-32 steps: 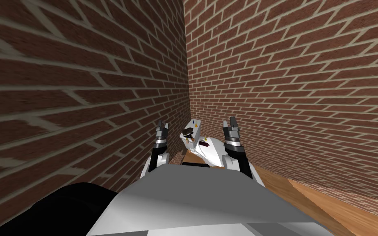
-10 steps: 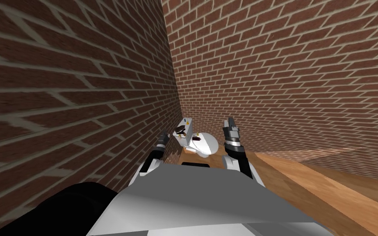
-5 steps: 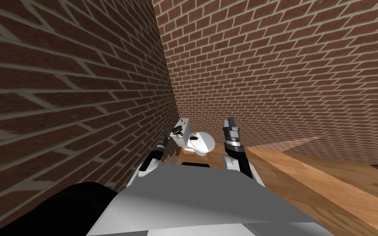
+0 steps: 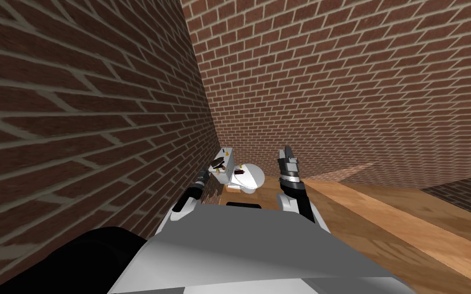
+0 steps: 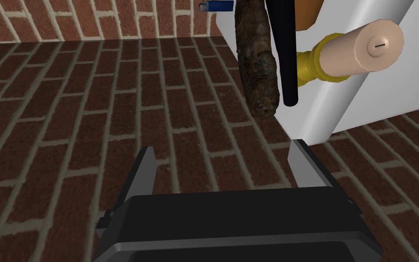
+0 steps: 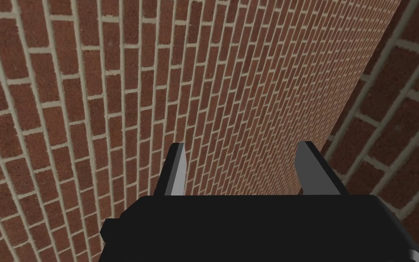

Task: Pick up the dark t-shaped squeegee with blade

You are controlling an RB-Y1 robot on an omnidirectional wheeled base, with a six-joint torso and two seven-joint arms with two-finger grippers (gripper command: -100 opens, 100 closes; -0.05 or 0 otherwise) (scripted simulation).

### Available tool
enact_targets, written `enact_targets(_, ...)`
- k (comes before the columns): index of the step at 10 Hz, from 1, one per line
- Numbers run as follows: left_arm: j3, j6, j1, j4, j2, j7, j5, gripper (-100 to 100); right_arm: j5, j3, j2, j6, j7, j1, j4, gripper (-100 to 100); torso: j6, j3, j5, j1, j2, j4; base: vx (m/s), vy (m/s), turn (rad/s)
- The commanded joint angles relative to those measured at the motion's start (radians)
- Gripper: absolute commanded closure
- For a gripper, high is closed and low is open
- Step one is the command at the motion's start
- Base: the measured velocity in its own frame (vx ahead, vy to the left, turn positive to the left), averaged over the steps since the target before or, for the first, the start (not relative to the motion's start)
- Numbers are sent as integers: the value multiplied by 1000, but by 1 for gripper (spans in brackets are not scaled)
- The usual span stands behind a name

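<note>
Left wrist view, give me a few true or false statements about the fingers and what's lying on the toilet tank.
1. The left gripper has its fingers open with nothing between them. True.
2. The squeegee is clamped in the left gripper. False: it lies on the white toilet tank, ahead of the fingers and apart from them.
3. A beige cylinder with a yellow collar lies right beside the squeegee. True.
4. The right gripper is shut. False: its fingers stand open.
</note>
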Motion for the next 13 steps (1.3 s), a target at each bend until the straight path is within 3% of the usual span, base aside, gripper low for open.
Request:
enact_targets(1, 14, 50, -4, 3, -3, 8, 5, -100, 0, 0, 0, 0, 0, 0, 0, 0, 0, 0, 0, 0, 0, 0, -4, -9, -235)
enact_targets(7, 58, 203, -19, -1, -45, 34, 11, -100, 0, 0, 0, 0, 0, 0, 0, 0, 0, -1, 0, 0, -1, 0, 5, -2, -156)
enact_targets(10, 78, 271, -29, -4, -96, 48, 12, -100, 0, 0, 0, 0, 0, 0, 0, 0, 0, -1, 0, 1, -2, 0, 22, 3, -136)
enact_targets(13, 92, 316, -38, -6, -172, 57, 12, -100, 0, 0, 0, 0, 0, 0, 0, 0, 4, -6, 4, -1, -8, -3, 29, 10, -102)
